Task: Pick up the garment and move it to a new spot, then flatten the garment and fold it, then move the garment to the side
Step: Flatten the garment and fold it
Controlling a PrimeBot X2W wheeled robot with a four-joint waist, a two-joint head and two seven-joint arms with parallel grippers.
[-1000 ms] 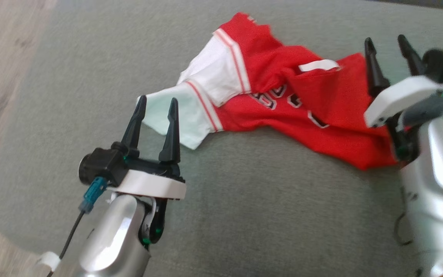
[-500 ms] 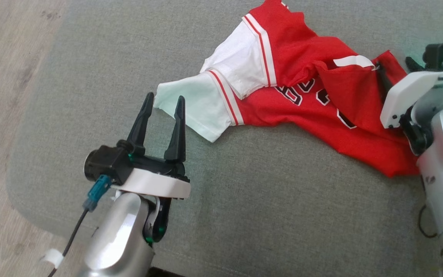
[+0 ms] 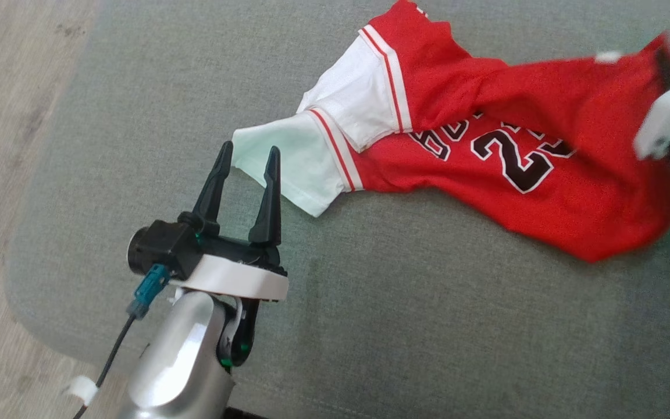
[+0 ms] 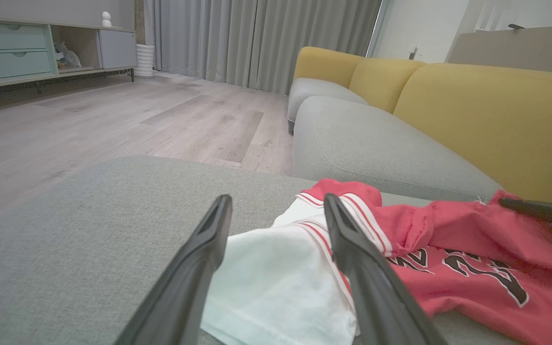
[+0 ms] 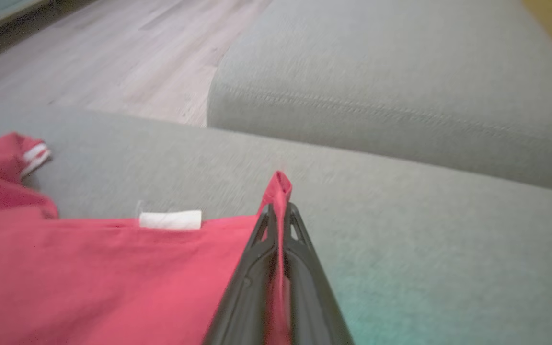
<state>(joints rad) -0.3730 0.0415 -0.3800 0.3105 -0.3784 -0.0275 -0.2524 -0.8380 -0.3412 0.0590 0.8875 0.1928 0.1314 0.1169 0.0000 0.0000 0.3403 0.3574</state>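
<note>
The red garment [image 3: 486, 174] lies stretched across the grey cushion [image 3: 370, 302], its right edge pinched in the closed right pincer [image 5: 280, 211]. The left pincer [image 3: 250, 150] gapes wide, empty, beside the white sleeve [image 3: 288, 166].

A: Any markings legible?
B: One. On the red shirt [image 3: 573, 215], a black digit [image 3: 512, 166] with a white outline reads "2". The digit beside it is partly folded under, unreadable. Lettering [image 3: 437, 141] above: creased, not legible.

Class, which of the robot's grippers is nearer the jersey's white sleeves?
Left. The left gripper hovers open at the nearest white sleeve; the right gripper pinches the red hem far away.
</note>
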